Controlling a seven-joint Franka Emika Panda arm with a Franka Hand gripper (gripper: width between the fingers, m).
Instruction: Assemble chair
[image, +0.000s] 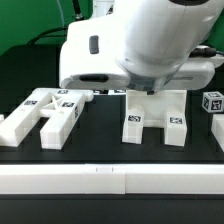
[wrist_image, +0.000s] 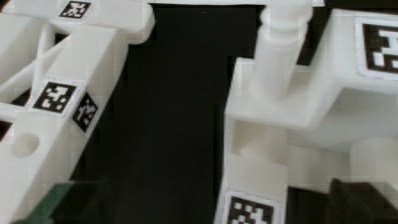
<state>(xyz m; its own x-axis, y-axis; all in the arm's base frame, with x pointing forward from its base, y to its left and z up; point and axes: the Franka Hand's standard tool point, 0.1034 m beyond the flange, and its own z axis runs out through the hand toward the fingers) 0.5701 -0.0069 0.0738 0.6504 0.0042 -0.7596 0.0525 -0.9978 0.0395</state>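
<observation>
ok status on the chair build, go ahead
gripper low over the middle chair piece, jaws unclear. piece stands on the table. larger chair piece on the exterior view's left, small cube on its right, both apart from it.

surface: black table (image: 100, 145) | on it: white chair pieces (image: 58, 125); legged block (image: 155, 125); small cube (image: 212, 101)

Robotics lab: a glossy white robot arm (image: 120, 45) hangs over a black bench (image: 100, 145) strewn with white plastic parts (image: 20, 125) bearing square black-and-white tags (image: 137, 119), before a green backdrop (image: 22, 22).
</observation>
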